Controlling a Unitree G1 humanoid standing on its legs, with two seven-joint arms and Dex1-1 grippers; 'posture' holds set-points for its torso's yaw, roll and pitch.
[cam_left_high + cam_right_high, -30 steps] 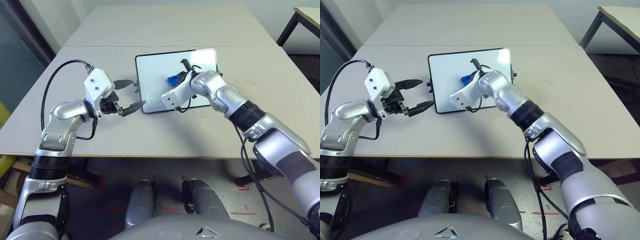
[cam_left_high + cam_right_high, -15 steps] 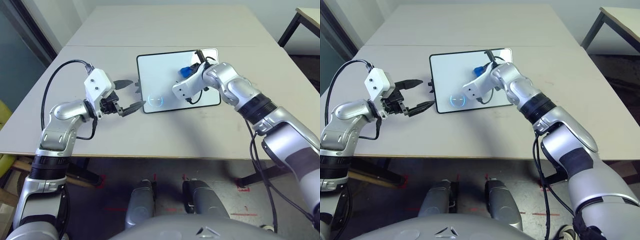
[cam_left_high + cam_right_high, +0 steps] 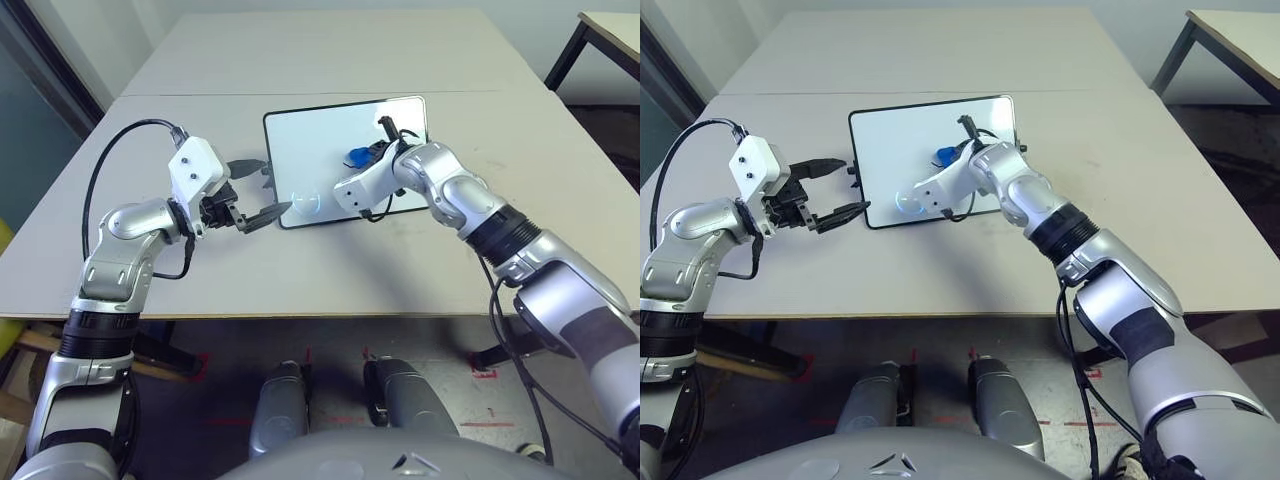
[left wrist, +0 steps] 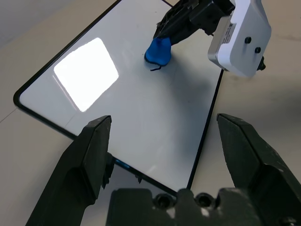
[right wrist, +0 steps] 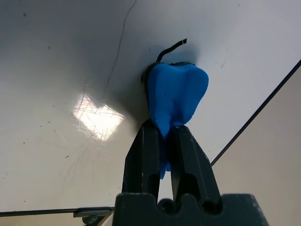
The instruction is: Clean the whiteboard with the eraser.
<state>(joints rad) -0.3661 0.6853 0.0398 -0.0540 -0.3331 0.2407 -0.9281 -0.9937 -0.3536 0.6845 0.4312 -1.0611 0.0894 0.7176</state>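
On the table: one whiteboard, propped at a tilt mid-table.
Progress: board mostly white; no clear mark remains beside the eraser; wiping looks nearly done.
Arms: two.
Right gripper: clenched on the one blue eraser, pressed to the board.
Left gripper: fingers spread, empty, at the board's left edge.

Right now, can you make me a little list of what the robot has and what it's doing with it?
Board: whiteboard propped at a tilt on the table
Eraser: blue eraser pressed on the board with its thin black cord sticking out
Right gripper: shut on the eraser
Left gripper: open, at the board's left edge, holding nothing
Marks left: none clearly seen
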